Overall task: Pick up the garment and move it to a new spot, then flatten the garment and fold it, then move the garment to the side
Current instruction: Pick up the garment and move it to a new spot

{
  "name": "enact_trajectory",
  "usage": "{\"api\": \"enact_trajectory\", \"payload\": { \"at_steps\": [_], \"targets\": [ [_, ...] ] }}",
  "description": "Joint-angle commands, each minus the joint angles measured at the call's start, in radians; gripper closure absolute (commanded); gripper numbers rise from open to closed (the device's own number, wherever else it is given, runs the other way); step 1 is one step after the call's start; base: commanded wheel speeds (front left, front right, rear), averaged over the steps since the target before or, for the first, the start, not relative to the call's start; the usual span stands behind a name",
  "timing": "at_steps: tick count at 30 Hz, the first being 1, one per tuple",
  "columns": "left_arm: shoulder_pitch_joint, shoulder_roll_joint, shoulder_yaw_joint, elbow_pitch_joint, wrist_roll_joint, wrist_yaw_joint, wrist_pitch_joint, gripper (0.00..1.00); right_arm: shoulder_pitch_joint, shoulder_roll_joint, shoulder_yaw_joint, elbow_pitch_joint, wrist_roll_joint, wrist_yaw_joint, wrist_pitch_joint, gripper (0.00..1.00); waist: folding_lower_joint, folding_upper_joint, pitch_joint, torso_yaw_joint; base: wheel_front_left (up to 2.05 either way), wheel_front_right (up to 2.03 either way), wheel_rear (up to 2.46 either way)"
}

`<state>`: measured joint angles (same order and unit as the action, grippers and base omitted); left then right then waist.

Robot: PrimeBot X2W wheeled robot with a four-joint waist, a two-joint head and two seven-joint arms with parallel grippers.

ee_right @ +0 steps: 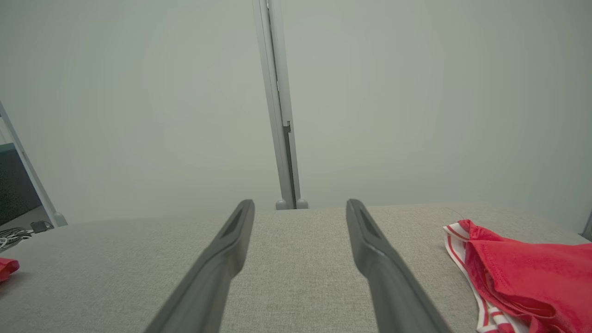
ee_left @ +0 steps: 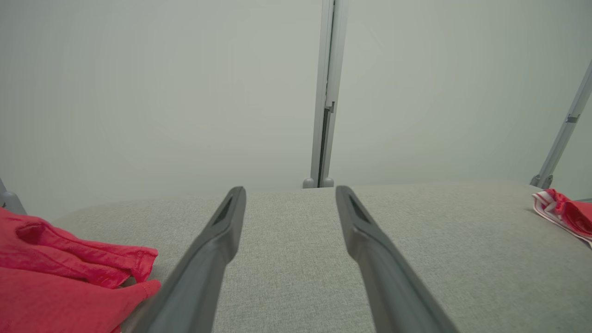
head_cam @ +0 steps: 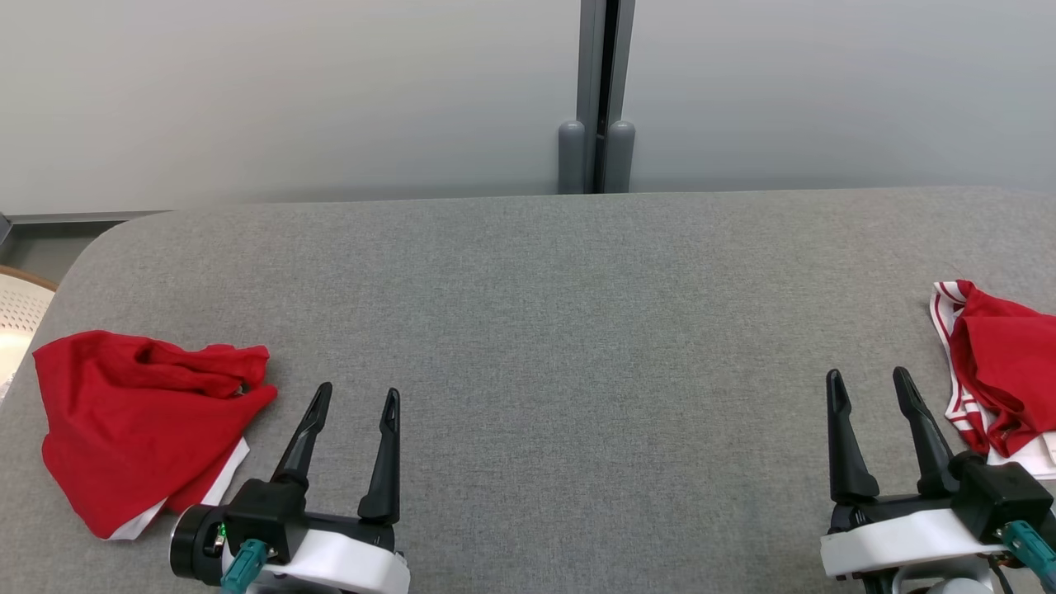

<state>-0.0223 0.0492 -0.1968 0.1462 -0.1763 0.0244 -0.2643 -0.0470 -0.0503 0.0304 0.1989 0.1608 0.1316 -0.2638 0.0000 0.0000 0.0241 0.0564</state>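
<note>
A crumpled red garment (head_cam: 140, 429) lies near the left end of the grey worktop (head_cam: 577, 330), with white showing under its near hem. A second, striped garment (head_cam: 1002, 379), red with white bands, is bunched at the right end. The left gripper (head_cam: 356, 394) is just beside the first and the right gripper (head_cam: 868, 375) just beside the second; both sets of jaws are spread wide, holding nothing

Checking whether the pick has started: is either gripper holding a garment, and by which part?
Nothing is held: left gripper and right gripper stand open and empty.
</note>
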Motion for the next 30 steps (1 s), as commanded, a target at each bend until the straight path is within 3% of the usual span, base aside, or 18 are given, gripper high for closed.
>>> {"api": "enact_trajectory", "payload": {
  "at_steps": [1,9,14,22,30],
  "targets": [
    [0.001,0.003,0.001,0.003,-0.003,-0.001,0.0,0.0,-0.003,-0.001,-0.001,0.002,0.004,-0.002,-0.001,0.0,0.0,0.0,-0.001,-0.001,0.0,0.0,0.0],
    [0.002,0.003,-0.003,0.01,-0.007,-0.005,0.0,0.0,0.002,-0.001,-0.002,0.006,0.005,-0.002,-0.001,0.0,0.0,0.0,-0.007,0.001,0.0,0.0,0.0],
    [-0.012,0.003,-0.014,0.017,-0.006,-0.009,0.0,0.0,0.011,-0.001,0.01,0.012,0.006,-0.002,-0.001,0.0,0.0,0.0,-0.001,0.035,0.0,0.0,0.0],
    [-0.023,0.003,0.014,0.007,0.008,-0.002,0.0,0.0,0.009,-0.001,0.063,0.029,0.007,-0.002,-0.001,0.0,0.0,0.0,0.01,0.164,0.0,0.0,0.0],
    [-0.012,0.003,0.043,0.018,0.012,-0.009,0.0,0.0,-0.006,-0.001,0.129,0.03,0.03,-0.002,-0.001,0.0,0.0,0.0,0.012,0.343,0.0,0.0,0.0]
  ]
}}
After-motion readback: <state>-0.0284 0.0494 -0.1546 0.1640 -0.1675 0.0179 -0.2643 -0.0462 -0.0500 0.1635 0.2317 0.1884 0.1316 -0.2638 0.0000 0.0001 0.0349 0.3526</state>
